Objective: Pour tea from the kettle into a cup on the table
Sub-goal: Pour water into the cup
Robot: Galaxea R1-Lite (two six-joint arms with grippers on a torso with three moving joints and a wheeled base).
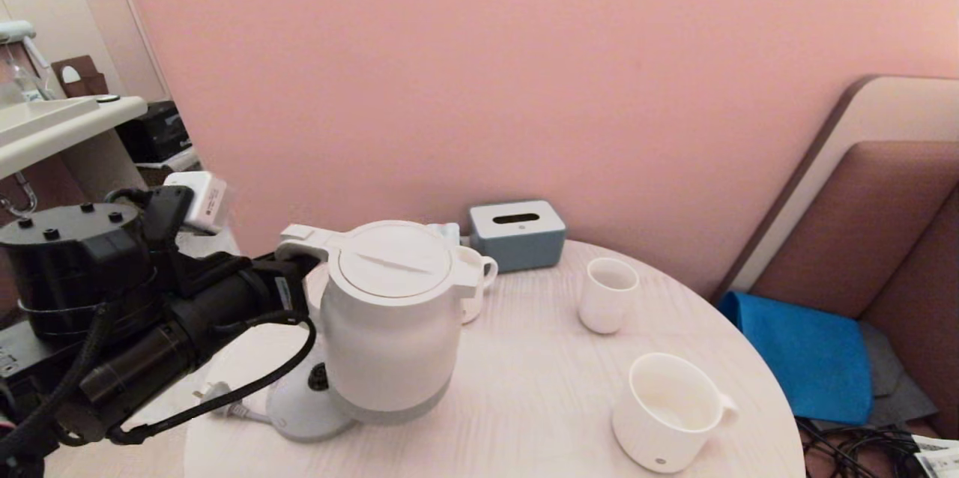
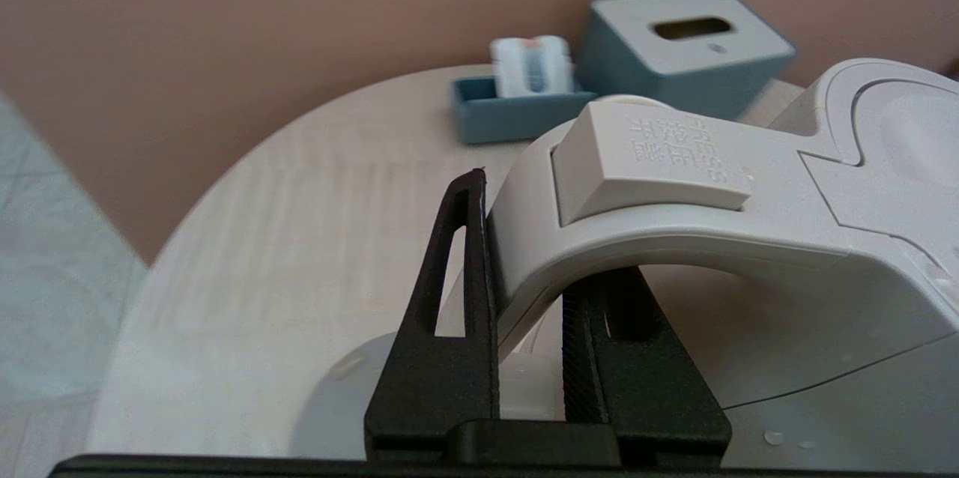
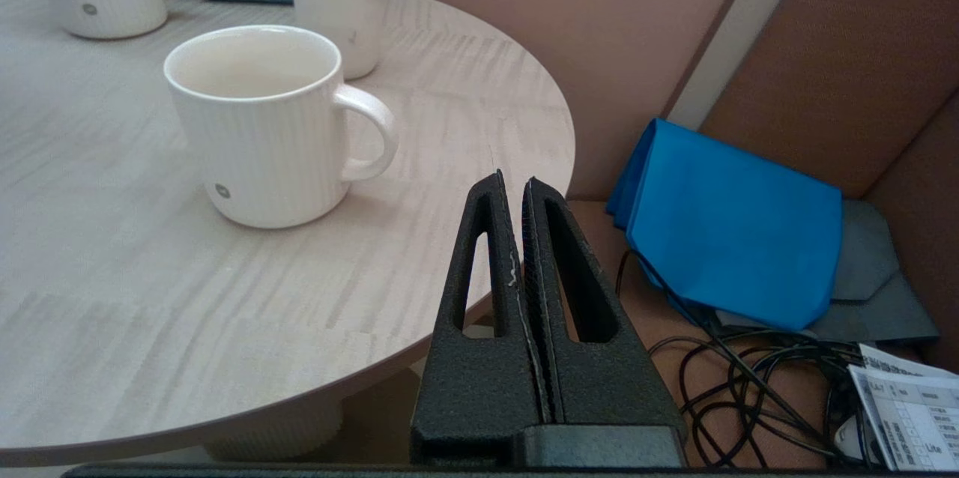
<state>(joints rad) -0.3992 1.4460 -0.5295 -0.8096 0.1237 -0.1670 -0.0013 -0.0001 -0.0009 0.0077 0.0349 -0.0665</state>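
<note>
The white kettle stands upright over the left part of the table. It sits off-centre to the right of its round base, and I cannot tell whether it still touches it. My left gripper is shut on the kettle's loop handle, one finger on each side. The wide ribbed cup stands near the front right edge, and its inside looks empty. No tea shows. My right gripper is shut on nothing, parked beyond the table's right edge.
A narrower white mug stands behind the kettle, a slim white cup further right. A grey-blue tissue box and a small blue tray stand by the wall. The base's plug lies at the left. Blue cloth and cables lie on the bench.
</note>
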